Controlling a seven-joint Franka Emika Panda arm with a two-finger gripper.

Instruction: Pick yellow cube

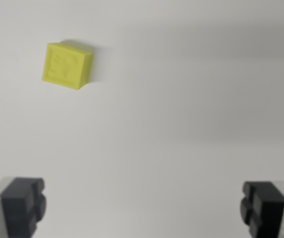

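Fingertips frame the bottom of the wrist view, one in each lower corner, and both are cut off by the picture's edges. The left fingertip is a dark, blocky pad with a notched inner face; a pale grey part behind it runs off the lower left corner, so only its tip shows. Its outline is soft and slightly blurred, and no finer detail of the pad can be made out.

Up and a little to the right, in the upper left of the frame, sits the yellow cube. It rests on the white table, turned slightly so its edges are not square to the frame. A faint raised pattern marks its top face, too blurred to read. A narrow strip of its right side and a soft shadow beyond it are visible; its other sides are hidden from this angle. The cube lies well apart from both fingertips and touches neither.

Bare table fills the middle of the frame, darker and greyer along the upper right.

The gripper is spread wide, with nothing between its two pads. At the lower right, the right fingertip shows as another dark block, its pale backing cut off by the right and bottom edges.
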